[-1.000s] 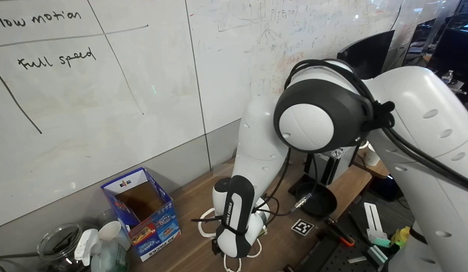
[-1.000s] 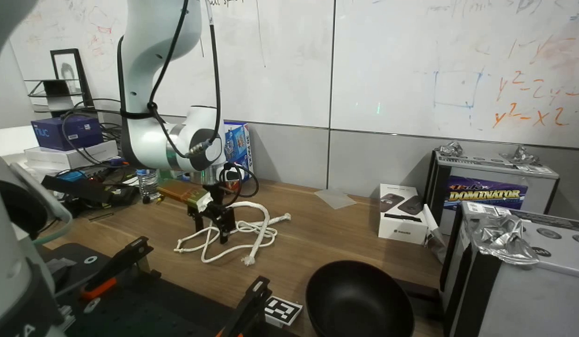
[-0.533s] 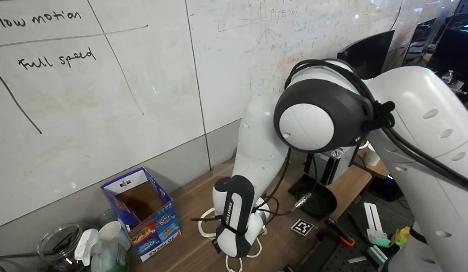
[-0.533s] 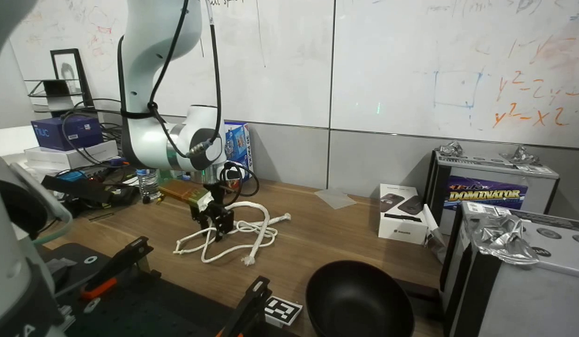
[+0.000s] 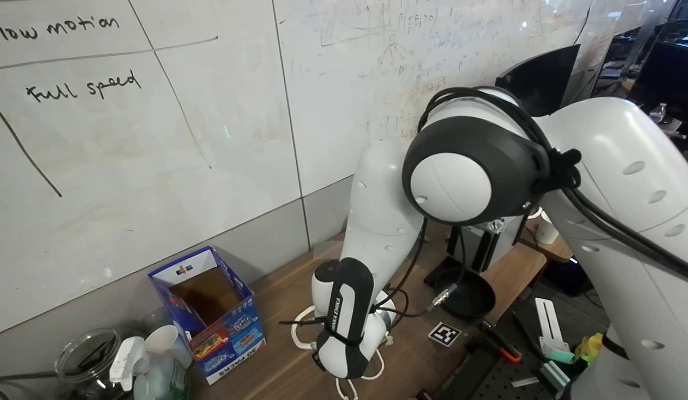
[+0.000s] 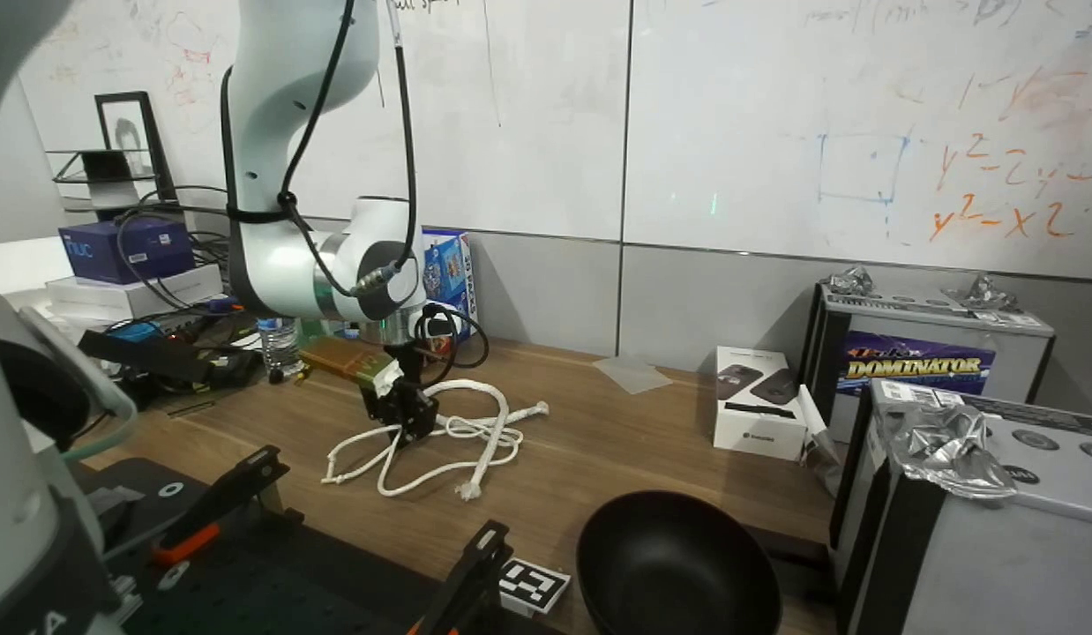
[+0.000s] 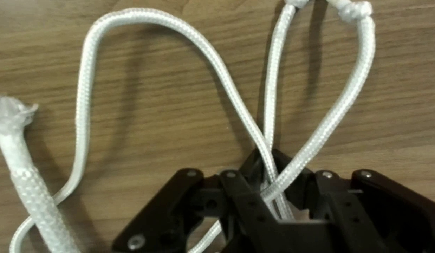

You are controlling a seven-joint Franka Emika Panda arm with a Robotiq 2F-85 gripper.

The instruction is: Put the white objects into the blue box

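White braided cords [image 7: 235, 95] sprawl in loops on the counter [image 6: 617, 441], under the tool [image 7: 270, 168] and out to either side of it. The tool's jaws stand nearly together, with several crossing strands apparently pinched between them. Whether every strand is caught, or only some, I can't say; any merely passing through would slip out on the lift. The thick, frayed end [image 7: 8, 116] lies free beside the tool, and loose lengths like it would probably dangle, drag over the counter and tug at a weak grip. The blue box [image 5: 230, 336] stands upright beyond the tool, by the wall [image 5: 277, 241], its mouth facing up. A trailing loop could hook the rim or drape outside unless it is carried high and fed in. Being cardboard, and likely light, the box might then tip or slide into the white cup [image 5: 170, 343] just beside it.
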